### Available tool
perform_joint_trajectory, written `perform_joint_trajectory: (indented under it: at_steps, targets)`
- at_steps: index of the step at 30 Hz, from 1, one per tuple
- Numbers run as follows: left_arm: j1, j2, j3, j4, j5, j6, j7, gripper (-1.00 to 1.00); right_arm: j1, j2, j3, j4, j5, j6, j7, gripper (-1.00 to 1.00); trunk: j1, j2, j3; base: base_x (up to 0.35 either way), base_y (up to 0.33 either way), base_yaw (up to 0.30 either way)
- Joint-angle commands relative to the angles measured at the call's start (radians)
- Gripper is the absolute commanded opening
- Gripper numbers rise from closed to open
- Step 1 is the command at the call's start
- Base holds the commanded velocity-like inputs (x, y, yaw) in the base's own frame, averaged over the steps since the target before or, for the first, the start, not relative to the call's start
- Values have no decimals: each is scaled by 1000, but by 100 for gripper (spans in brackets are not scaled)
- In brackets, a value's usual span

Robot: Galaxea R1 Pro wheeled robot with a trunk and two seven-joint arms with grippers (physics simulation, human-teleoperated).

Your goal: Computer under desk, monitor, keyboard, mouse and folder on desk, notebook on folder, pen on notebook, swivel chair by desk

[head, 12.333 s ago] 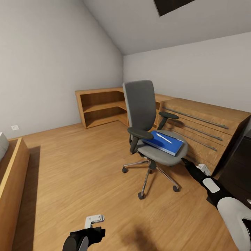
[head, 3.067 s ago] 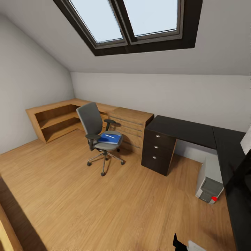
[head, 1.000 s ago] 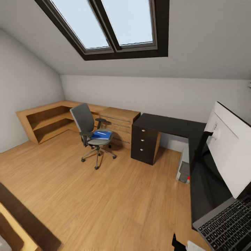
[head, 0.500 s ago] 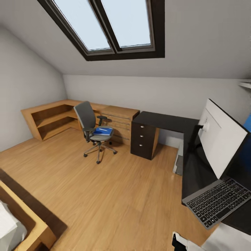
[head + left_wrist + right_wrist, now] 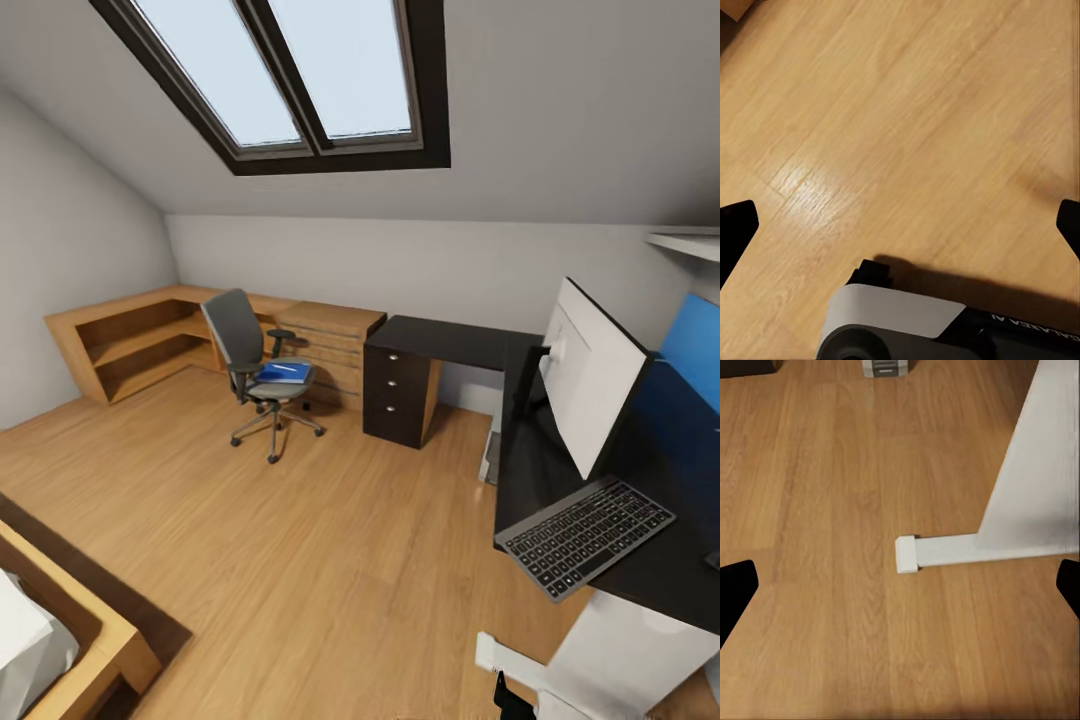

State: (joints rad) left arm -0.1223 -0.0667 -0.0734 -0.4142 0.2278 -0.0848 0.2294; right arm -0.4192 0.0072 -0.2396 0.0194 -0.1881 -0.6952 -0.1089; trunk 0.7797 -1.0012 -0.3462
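The grey swivel chair (image 5: 248, 352) stands far off by the wooden units, apart from the black desk (image 5: 452, 342). The blue folder (image 5: 281, 374) lies on its seat with a pale pen (image 5: 286, 368) on top. On the desk's near wing the monitor (image 5: 590, 375) shows its white back, and the keyboard (image 5: 585, 536) lies in front of it. The computer (image 5: 489, 457) peeks from under the desk. The mouse partly shows on the desk at the right edge of the head view, and the notebook is out of view. My left gripper (image 5: 900, 229) and right gripper (image 5: 900, 589) both hang open over the floor, holding nothing.
A black drawer unit (image 5: 398, 396) stands under the desk's far end. Low wooden shelf units (image 5: 130, 338) line the back left corner. A bed frame (image 5: 75, 640) sits at the near left. The desk's white leg foot (image 5: 939, 552) lies close below my right gripper.
The camera has moved, so the whole picture has shifted and more of the desk, monitor and keyboard shows. The room's things have not moved. Both grippers stay open.
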Motion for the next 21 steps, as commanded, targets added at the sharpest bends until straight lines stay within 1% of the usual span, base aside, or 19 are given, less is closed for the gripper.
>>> perform_joint_trajectory:
  at_steps: [1,7,11,16,21]
  targets:
    - [0,0,-8,0,10,-4,7,100,-2,0,6,2,-10,-4,0,100,0,-1,-1,-18,0,-244]
    - [-1,-1,-10,0,10,-4,7,100,-2,-3,6,1,-10,-4,0,100,0,-1,-1,-7,-4,-258]
    - [-1,-2,-11,2,10,-4,7,100,-1,-3,6,2,-10,-4,0,100,0,-1,-1,-1,-100,-265]
    - [-1,-6,-13,4,7,-4,7,100,-1,-3,6,1,-10,-4,0,100,0,-1,-1,0,-267,-248]
    - [-1,-12,-15,12,5,-4,7,100,-1,-4,6,1,-10,-5,0,100,0,-1,-1,0,-338,-113]
